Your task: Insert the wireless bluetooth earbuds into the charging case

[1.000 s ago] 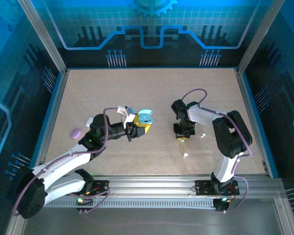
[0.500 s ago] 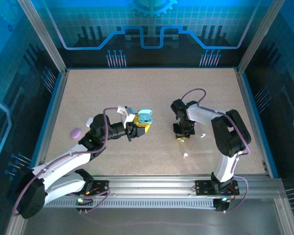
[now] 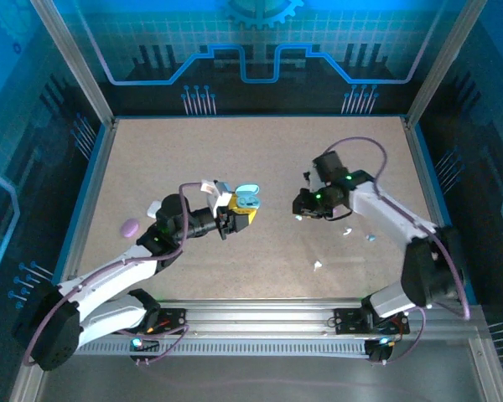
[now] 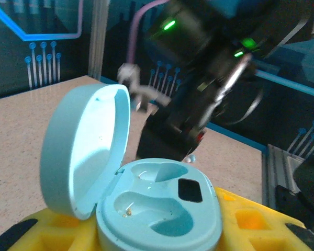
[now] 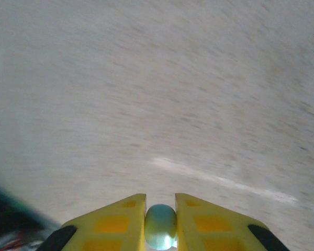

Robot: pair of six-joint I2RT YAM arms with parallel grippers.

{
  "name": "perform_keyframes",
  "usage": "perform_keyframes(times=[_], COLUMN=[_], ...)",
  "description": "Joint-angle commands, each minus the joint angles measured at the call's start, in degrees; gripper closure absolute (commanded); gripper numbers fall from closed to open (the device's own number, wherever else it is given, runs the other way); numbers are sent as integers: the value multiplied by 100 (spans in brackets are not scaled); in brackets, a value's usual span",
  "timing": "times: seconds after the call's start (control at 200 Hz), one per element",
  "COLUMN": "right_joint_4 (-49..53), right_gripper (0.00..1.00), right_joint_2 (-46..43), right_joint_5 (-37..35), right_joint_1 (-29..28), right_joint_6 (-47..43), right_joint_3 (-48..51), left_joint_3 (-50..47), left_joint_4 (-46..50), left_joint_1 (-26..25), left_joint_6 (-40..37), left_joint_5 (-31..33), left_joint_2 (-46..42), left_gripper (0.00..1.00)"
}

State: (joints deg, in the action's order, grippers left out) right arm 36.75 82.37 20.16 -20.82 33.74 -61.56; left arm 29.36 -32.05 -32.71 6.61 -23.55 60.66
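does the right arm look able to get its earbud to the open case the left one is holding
Probably yes. The charging case sits lid-open in the left pincer, wells facing up, and nothing stands between it and the right pincer gripping the earbud.

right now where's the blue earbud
The earbud is pinched in the right gripper (right wrist view), right of the open case in the left gripper.

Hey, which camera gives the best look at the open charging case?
The left wrist view: the pale blue charging case sits close up, lid hinged open, both sockets looking empty, gripped in the left claw. The top external view shows it as a small pale blue shape at that claw's tip.
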Motion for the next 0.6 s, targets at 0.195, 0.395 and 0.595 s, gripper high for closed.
perform_keyframes(times=[0.195, 0.395, 0.595], right_joint_4=[-3030, -3929, -4415], right_gripper=[78, 78, 77], right_joint_2=[-634, -661, -669], right_joint_5=[3603, 4085, 4184], right_joint_1=[546, 531, 470], right_joint_6=[2127, 2935, 3430], right_joint_3=[514, 507, 509], left_joint_3=[44, 85, 109], left_joint_4=[-838, -1360, -1808], left_joint_1=[190, 181, 172], left_joint_6=[255, 174, 15], left_joint_5=[551, 633, 650], left_joint_2=[651, 996, 1312], left_gripper=[64, 64, 64])
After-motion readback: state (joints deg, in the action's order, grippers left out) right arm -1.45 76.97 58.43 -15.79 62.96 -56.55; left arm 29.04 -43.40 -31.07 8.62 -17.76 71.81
